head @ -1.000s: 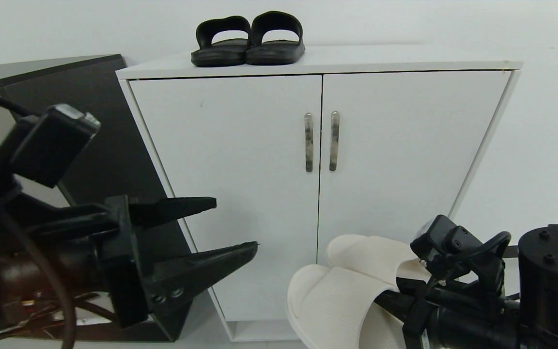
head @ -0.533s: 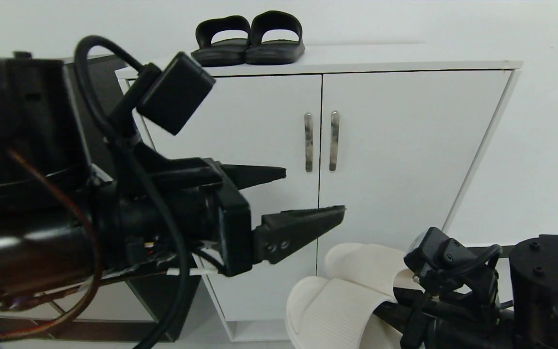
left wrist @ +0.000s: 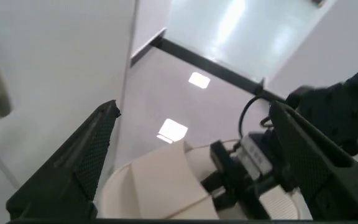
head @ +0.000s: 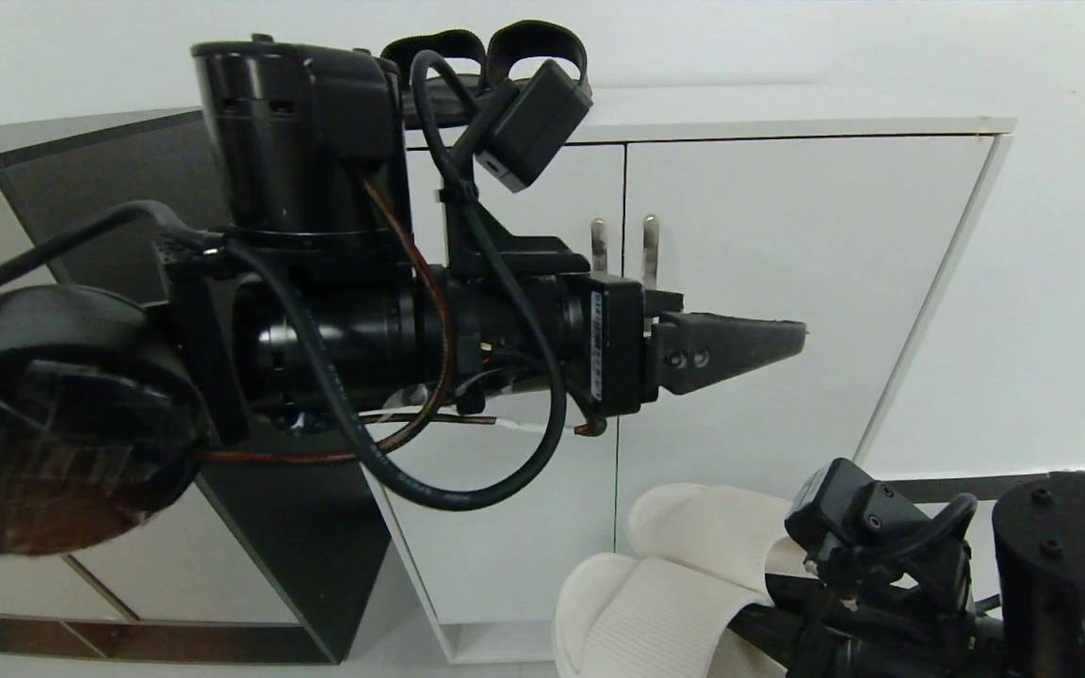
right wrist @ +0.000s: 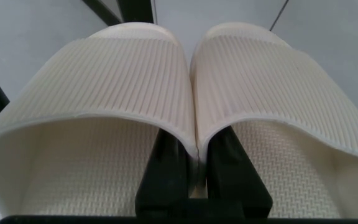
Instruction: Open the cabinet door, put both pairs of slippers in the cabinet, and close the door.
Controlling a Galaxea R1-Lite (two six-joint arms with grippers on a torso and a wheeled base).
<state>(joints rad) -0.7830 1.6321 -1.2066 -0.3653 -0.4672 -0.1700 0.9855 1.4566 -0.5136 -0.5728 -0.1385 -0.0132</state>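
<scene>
Cabinet (head: 787, 235) is white, and I see both doors shut, with the two metal handles (head: 651, 250) side by side at the centre seam. The black slippers (head: 538, 33) sit on the cabinet top, partly hidden behind my left arm. The left gripper (head: 787, 334) hangs in front of the doors at handle height. Its jaws are spread wide with nothing between them, and one handle lies off to the side of the fingers (left wrist: 79, 162). The right gripper (right wrist: 194, 168) is low, in front of the right door. Its jaws pinch the white slippers (head: 655, 603) together by their inner sides, toes toward the cabinet. A dark unit (head: 81, 160) stands beside the cabinet on my left.
</scene>
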